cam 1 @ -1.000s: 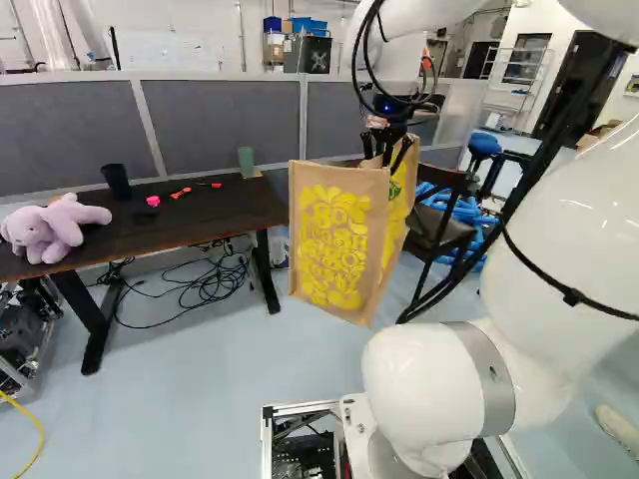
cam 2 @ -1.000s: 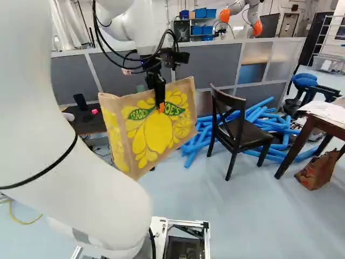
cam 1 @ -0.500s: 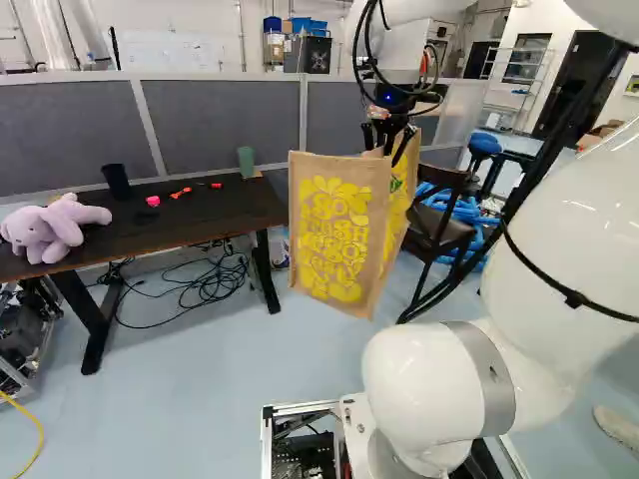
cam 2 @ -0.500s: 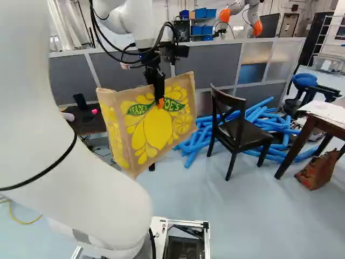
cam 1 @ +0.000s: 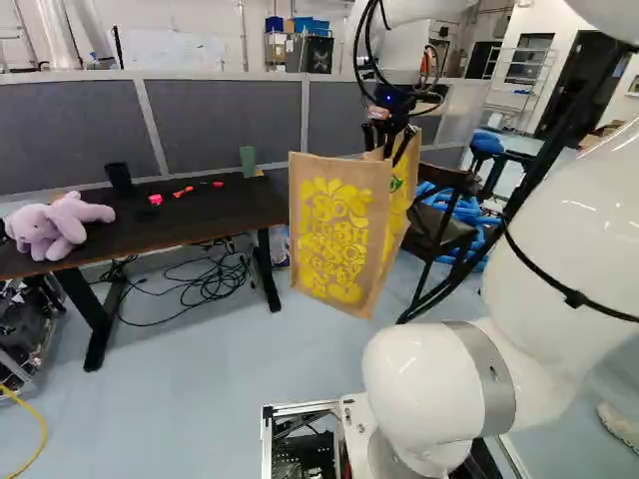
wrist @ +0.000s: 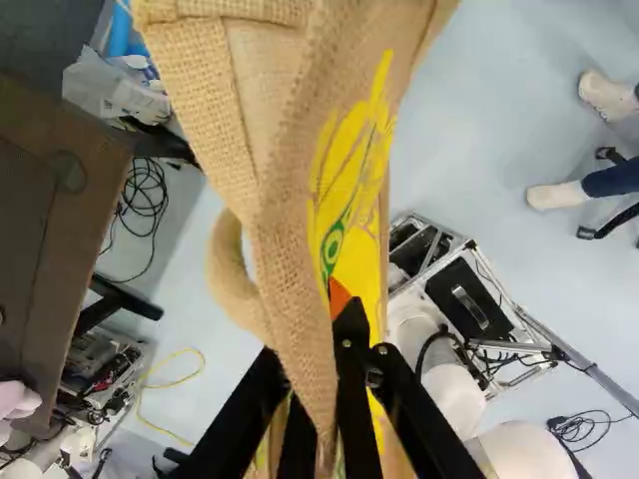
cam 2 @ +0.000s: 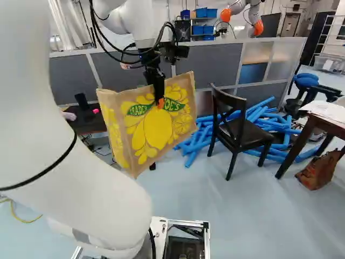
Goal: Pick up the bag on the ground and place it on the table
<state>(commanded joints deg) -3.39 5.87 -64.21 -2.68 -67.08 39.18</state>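
In the right base view my gripper (cam 2: 160,100) is shut on the upper part of the tan shopping bag (cam 2: 159,129), which has yellow prints. The bag (cam 1: 334,235) hangs upright in the air, right of the dark table (cam 1: 215,212) in the left base view and not over its top. Seen from the wrist, the gripper (wrist: 327,344) pinches the bag's woven cloth (wrist: 285,220) between its fingers, an orange pad (wrist: 339,297) showing against it. A loop of handle stands out beside the cloth. Most of the far finger's tip is hidden by the bag.
On the table lie a purple plush toy (cam 1: 60,228), a dark cup (cam 1: 119,179), a green cup (cam 1: 248,161) and small red items. A dark chair (cam 2: 240,129) and blue tubes (cam 2: 202,135) stand beyond the bag. Another robot (cam 2: 240,11) is farther back.
The arm has raised the held bag slightly, then kept it nearly steady. The base has moved a little, shifting the table and its items slightly rightward in the left base view.
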